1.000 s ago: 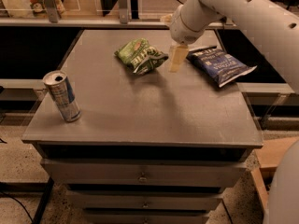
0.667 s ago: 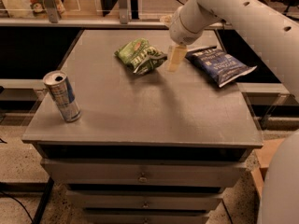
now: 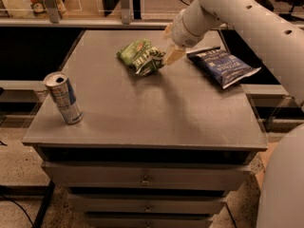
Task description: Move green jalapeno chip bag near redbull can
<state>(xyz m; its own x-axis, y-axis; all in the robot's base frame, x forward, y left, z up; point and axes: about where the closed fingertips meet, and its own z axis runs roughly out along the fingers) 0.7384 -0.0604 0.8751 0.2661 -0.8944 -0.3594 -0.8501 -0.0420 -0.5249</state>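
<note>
The green jalapeno chip bag (image 3: 140,56) lies crumpled on the far middle of the grey table top (image 3: 152,113). The redbull can (image 3: 63,98) stands upright near the table's front left corner, far from the bag. My gripper (image 3: 173,55) hangs from the white arm just right of the bag, low over the table and at the bag's right edge. I cannot tell whether it touches the bag.
A larger dark blue chip bag (image 3: 223,65) lies at the far right of the table, just right of the gripper. The white arm (image 3: 247,23) reaches in from the right. Drawers (image 3: 145,178) are below the front edge. Shelving stands behind the table.
The gripper has shifted slightly left, closer to the green bag's right edge. The bag and the can have not moved.
</note>
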